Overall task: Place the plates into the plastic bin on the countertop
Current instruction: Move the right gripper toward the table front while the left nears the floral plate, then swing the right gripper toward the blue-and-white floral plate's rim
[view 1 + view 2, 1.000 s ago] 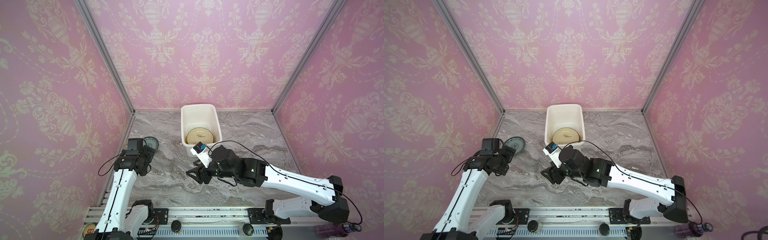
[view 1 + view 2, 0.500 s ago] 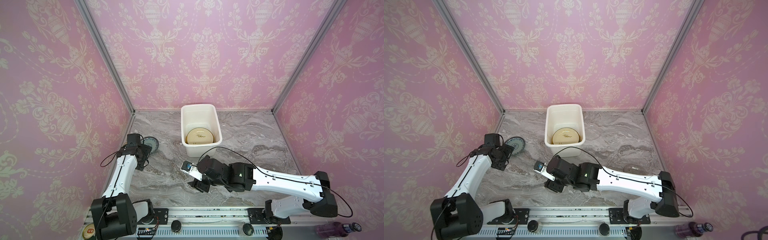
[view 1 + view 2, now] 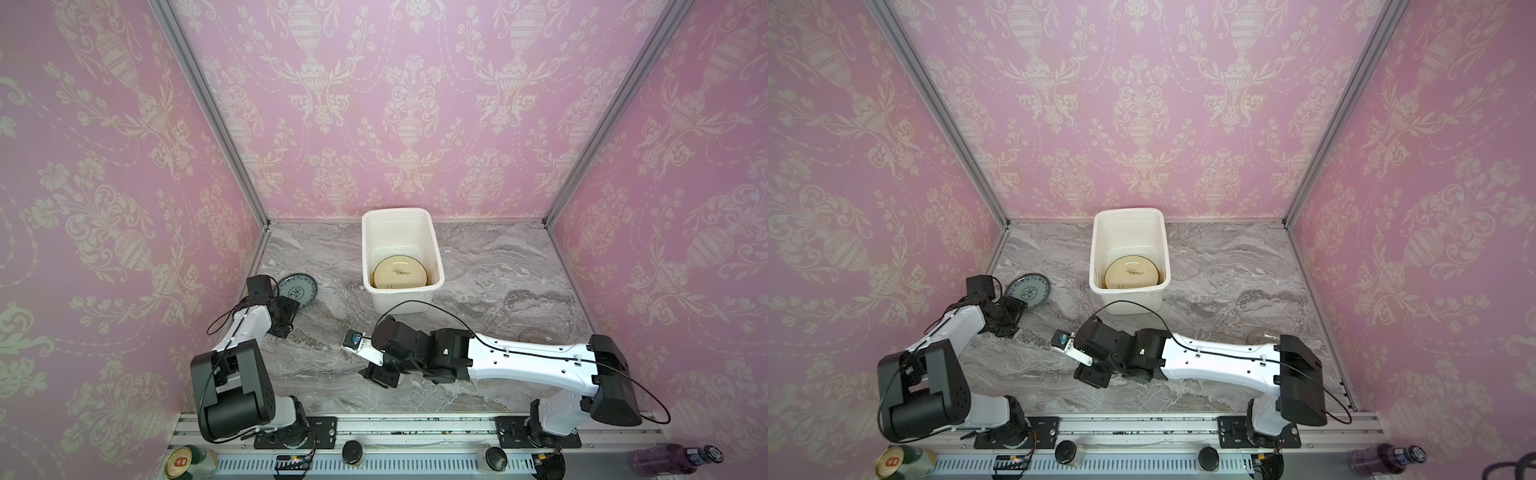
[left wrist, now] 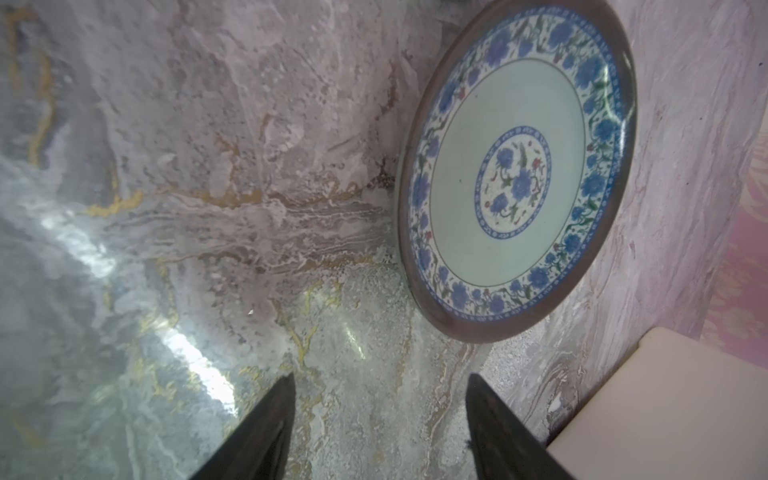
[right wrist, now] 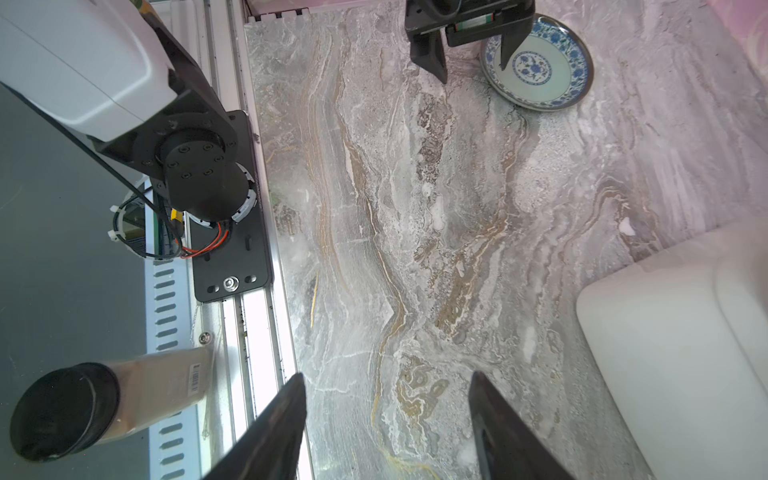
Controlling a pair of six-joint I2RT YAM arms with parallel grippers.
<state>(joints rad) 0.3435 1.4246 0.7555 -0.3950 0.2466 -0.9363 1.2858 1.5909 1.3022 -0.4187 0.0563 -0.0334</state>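
A blue-patterned plate point(image 3: 297, 289) point(image 3: 1029, 289) lies flat on the countertop point(image 3: 332, 365) near the left wall. My left gripper point(image 3: 286, 316) point(image 4: 380, 382) is low beside it, open and empty. The plate point(image 4: 515, 166) sits just ahead of its fingertips and off to one side. The white plastic bin point(image 3: 407, 301) point(image 3: 1125, 301) stands at the back middle with a cream plate point(image 3: 400, 272) point(image 3: 1131, 273) inside. A faint clear glass plate point(image 3: 1183, 264) lies right of the bin. My right gripper point(image 3: 380, 376) point(image 5: 386, 382) is open over bare marble near the front.
The pink wall runs close behind the blue plate. The bin's corner point(image 4: 665, 395) is near the left fingers. Along the front are a rail point(image 3: 374, 432), a can point(image 3: 183, 461) and a purple bottle point(image 3: 673, 459). Another faint glass plate point(image 3: 536, 332) lies behind the right arm.
My left gripper has come down and forward to the blue plate, and its jaws have narrowed. My right arm has come down lower over the counter.
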